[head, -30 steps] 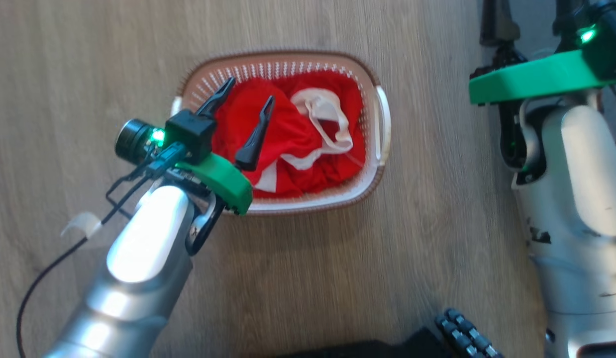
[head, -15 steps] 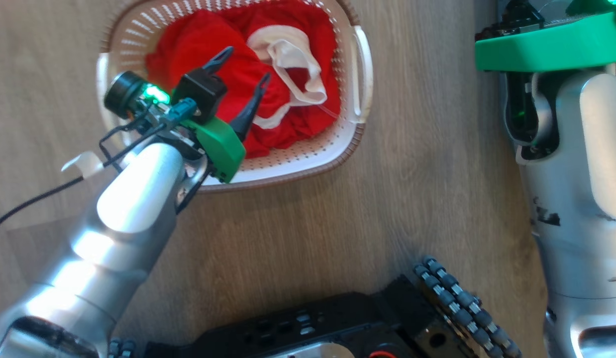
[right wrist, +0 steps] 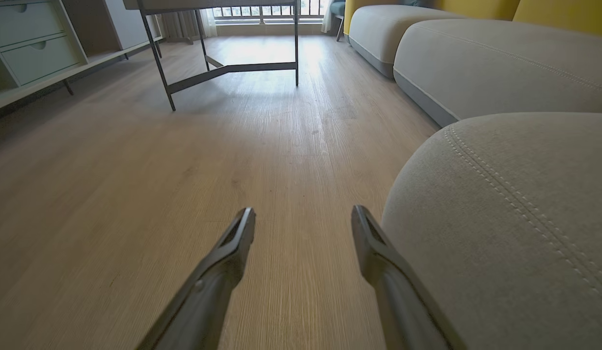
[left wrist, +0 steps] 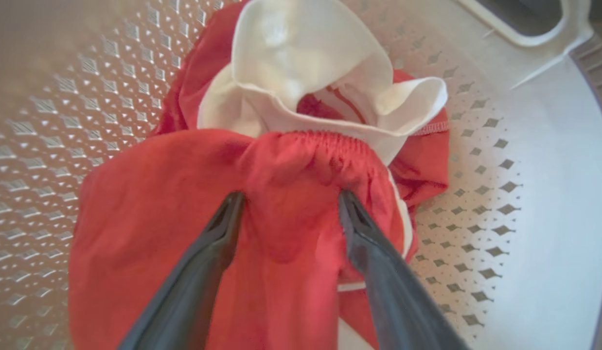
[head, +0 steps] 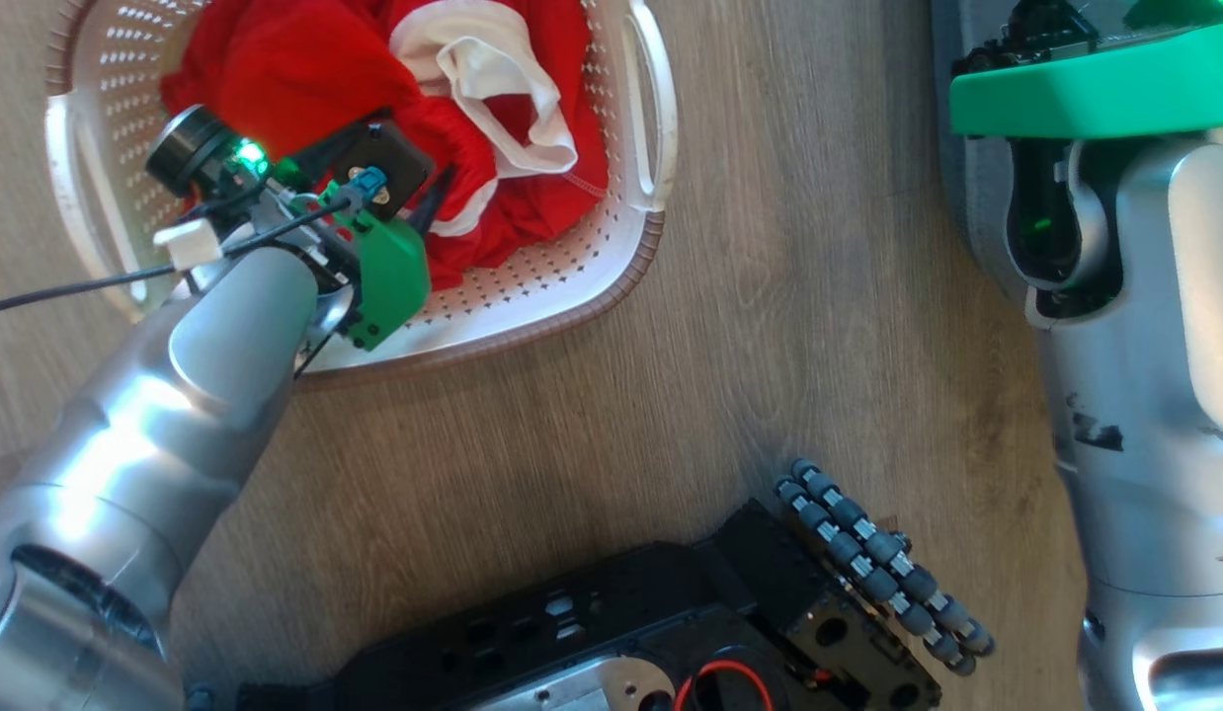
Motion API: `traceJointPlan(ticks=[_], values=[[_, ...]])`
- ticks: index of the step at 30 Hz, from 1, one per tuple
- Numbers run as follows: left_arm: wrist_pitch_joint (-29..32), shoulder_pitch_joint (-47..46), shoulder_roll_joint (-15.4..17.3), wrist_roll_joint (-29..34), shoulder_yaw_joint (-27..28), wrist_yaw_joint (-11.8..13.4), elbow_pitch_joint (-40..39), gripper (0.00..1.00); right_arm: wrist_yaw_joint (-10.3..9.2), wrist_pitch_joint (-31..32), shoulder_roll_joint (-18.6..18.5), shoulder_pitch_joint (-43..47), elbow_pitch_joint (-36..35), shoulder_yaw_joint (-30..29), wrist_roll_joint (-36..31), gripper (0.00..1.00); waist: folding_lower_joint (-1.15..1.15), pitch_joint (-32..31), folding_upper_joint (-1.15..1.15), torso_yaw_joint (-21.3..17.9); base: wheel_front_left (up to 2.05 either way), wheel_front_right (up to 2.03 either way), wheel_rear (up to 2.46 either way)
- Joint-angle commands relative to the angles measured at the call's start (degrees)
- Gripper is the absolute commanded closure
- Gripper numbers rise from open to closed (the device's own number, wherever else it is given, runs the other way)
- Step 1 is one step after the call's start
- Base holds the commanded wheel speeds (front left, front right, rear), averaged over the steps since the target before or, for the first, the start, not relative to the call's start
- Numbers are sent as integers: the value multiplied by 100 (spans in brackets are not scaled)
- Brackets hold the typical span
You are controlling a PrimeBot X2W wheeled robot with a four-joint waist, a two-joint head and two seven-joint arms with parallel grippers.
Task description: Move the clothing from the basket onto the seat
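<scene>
Left gripper (left wrist: 291, 197), lowered into the basket (head: 572, 296) with jaws spread, now straddles a fold of the clothing (left wrist: 135, 228), poised to pinch.

The left arm (head: 226, 336) extends from the lower left corner of the head view up and to the right, with its wrist pitched steeply downward. The left wrist bracket (head: 389, 276), green, carries a black wrist camera (head: 182, 158) with a lit green indicator. The left gripper (left wrist: 291, 196) has both dark fingers spread wide apart.

The right arm (head: 1145, 395) runs up the right edge of the head view, with the right wrist bracket (head: 1086, 89) at the top. The right gripper (right wrist: 303, 210) points roughly level, fingers wide apart.
</scene>
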Motion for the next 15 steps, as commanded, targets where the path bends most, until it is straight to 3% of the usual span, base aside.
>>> traceJointPlan(ticks=[1, 7, 15], values=[[27, -65, 121, 18, -37, 5, 26, 0, 41, -26, 81, 195, -218, 22, 57, 0, -1, 62, 0, -52, 0, 0, 0], [215, -371, 123, 0, -518, 5, 500, 0, 41, -26, 82, 203, -250, 21, 183, 0, -1, 212, 0, -143, 0, 0, 0], [310, -602, -109, 34, -725, 30, 1127, 0, 41, -26, 82, 343, -253, -36, 233, 0, -1, 237, 0, -179, 0, 0, 0]])
